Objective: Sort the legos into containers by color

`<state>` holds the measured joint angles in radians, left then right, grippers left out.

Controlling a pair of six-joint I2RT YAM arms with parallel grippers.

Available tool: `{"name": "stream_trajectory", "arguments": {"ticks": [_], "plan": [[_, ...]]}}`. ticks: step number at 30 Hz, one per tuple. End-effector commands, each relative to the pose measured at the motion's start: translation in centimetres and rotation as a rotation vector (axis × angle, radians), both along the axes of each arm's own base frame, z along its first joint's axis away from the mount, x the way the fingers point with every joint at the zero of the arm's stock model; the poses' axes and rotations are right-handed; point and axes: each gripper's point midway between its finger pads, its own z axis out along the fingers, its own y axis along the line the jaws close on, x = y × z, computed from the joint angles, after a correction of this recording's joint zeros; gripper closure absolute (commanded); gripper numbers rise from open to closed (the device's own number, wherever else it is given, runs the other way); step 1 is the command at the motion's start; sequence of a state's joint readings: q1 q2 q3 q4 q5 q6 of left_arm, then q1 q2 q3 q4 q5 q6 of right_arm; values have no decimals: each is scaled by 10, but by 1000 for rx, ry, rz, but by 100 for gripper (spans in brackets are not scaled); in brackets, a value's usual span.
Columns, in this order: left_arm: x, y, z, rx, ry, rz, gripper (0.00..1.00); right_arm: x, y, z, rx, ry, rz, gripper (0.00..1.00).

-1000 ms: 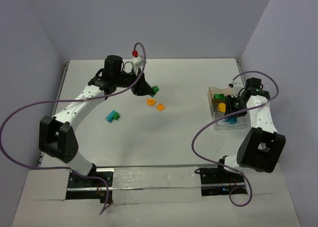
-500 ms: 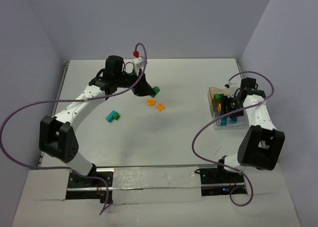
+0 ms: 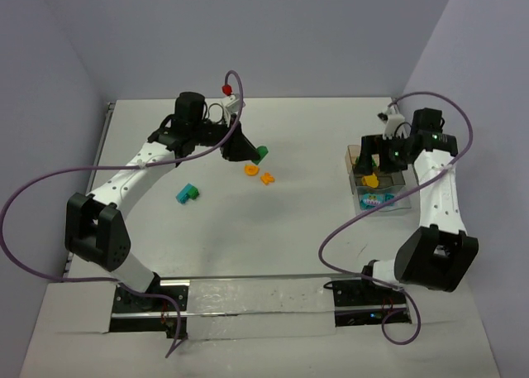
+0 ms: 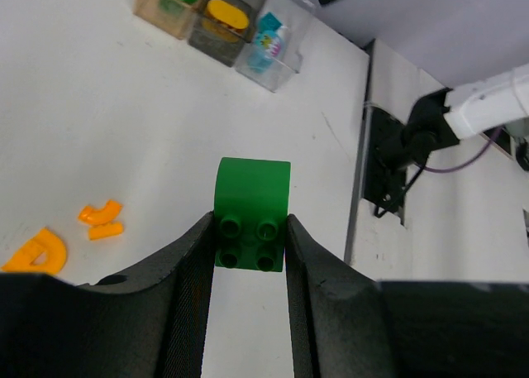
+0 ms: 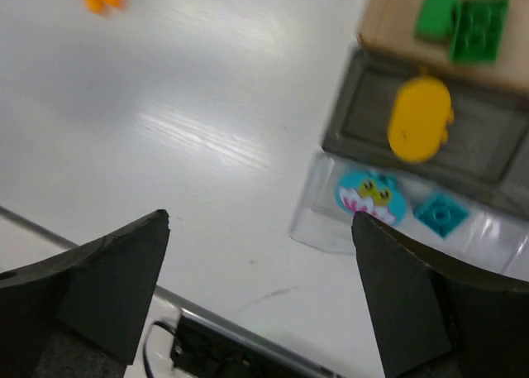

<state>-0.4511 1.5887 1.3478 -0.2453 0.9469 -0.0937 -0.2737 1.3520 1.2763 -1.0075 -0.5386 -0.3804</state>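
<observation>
right gripper risen off the containers, drawn back; legos inside uncovered

Left gripper clamped (arm outstretched); right gripper spread wide.

The green brick between my left hand's fingers is smooth, glossy plastic. The fingers are matt black plastic, faintly grainy. My white table is smooth with a soft sheen. The clear container is shiny plastic, and the tan container looks like translucent plastic.
</observation>
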Motion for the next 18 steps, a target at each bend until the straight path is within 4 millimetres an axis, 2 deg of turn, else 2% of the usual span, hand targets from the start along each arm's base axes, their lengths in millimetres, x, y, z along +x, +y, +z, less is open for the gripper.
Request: {"name": "stream_trajectory", "arguments": {"ticks": [1, 3, 5, 8, 12, 16, 18], "plan": [[-41, -4, 33, -127, -54, -221, 99, -7, 84, 91, 298, -185, 283, 0], [-59, -1, 35, -167, -35, -321, 97, -11, 109, 102, 351, -185, 385, 0], [-71, 1, 37, -192, -35, -389, 95, -21, 147, 109, 421, -173, 517, 0], [-79, -1, 36, -196, -61, -430, 95, -28, 185, 108, 460, -149, 627, 0], [-88, -5, 28, -168, -53, -454, 95, -33, 219, 107, 488, -113, 716, 1], [-97, -8, 16, -141, -33, -484, 95, -45, 238, 113, 504, -88, 801, 2], [-100, -9, 12, -130, -47, -496, 95, -51, 248, 109, 508, -58, 836, 2]]}}
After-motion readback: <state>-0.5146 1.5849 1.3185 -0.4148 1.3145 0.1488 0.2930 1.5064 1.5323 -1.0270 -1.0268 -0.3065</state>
